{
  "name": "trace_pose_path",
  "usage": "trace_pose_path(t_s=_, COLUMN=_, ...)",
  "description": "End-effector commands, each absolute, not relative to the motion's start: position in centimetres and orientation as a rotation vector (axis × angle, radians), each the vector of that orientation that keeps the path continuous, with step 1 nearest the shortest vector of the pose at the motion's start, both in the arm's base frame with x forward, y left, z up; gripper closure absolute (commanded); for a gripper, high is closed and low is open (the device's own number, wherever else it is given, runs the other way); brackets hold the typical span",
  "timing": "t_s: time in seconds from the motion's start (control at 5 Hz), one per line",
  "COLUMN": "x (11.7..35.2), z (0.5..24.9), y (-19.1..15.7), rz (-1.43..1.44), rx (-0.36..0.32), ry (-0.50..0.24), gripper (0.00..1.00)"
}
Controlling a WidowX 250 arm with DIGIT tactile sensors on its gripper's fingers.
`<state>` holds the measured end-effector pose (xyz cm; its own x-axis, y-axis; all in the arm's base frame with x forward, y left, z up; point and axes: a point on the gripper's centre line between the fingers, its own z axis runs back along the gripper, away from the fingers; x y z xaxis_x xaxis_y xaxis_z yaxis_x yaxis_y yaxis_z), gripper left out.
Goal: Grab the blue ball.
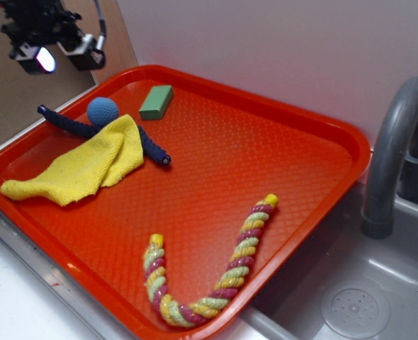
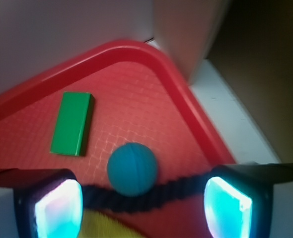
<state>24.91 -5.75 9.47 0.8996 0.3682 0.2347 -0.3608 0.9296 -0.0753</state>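
The blue ball (image 1: 103,111) (image 2: 132,168) rests on the red tray (image 1: 280,142) near its far left corner, against the dark navy rope (image 1: 151,146) (image 2: 181,191) and the yellow cloth (image 1: 88,164). My gripper (image 1: 53,58) (image 2: 142,208) hangs high above that corner, well clear of the ball. It is open, its two glowing pads (image 2: 59,210) wide apart with nothing between them. In the wrist view the ball lies below, between the pads and a little ahead of them.
A green block (image 1: 156,101) (image 2: 72,123) lies beyond the ball near the tray's back rim. A multicoloured twisted rope (image 1: 216,283) curls at the tray's front. A grey faucet (image 1: 393,149) and sink (image 1: 358,304) stand to the right. A brown panel (image 2: 183,34) rises beside the tray corner.
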Motion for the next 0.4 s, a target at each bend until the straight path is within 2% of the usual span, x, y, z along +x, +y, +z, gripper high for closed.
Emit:
trace_pose_path(t_s=0.0, x=25.9, z=5.3, y=-6.6, rz=0.309, rx=-0.017, ry=-0.204, gripper=0.0)
trace_pose_path(t_s=0.2, x=25.8, z=3.9, y=-6.2, rz=0.296, rx=-0.007, ry=-0.167, gripper=0.0)
